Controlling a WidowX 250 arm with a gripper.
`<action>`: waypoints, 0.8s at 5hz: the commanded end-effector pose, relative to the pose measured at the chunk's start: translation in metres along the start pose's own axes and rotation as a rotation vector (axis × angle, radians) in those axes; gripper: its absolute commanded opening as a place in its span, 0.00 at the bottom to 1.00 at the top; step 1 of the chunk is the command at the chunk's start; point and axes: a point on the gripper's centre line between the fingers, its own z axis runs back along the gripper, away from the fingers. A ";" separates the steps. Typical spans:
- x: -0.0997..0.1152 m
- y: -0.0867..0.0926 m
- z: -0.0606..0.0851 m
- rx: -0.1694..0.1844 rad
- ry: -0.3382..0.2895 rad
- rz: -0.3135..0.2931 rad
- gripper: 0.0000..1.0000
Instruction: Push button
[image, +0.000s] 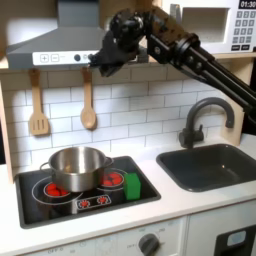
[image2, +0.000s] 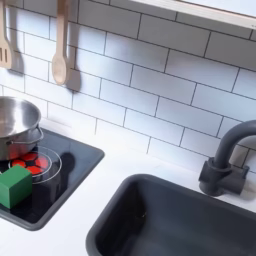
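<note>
Hovering at the range hood (image: 55, 45), end effector (image: 105, 62) aperture unclear.

white counter (image: 190, 205) | black stovetop (image: 60, 205): steel pot (image: 77, 167), green block (image: 132, 185) | sink (image: 215, 165)

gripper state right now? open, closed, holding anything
Black gripper: up at the grey range hood, apparently holding nothing; whether it is open or closed cannot be told.

I'm looking at a toy kitchen: white tile wall (image: 130, 110); black stovetop (image: 85, 190) with a pot (image: 75, 168); sink (image: 215, 165); faucet (image2: 228, 160); hanging wooden spoon (image: 88, 100); microwave (image: 225, 25) overhead.
</note>
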 end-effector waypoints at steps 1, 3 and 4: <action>0.012 0.001 -0.003 0.002 -0.035 0.004 0.00; 0.021 0.003 -0.011 0.007 -0.049 0.013 0.00; 0.024 0.004 -0.017 0.009 -0.050 0.020 0.00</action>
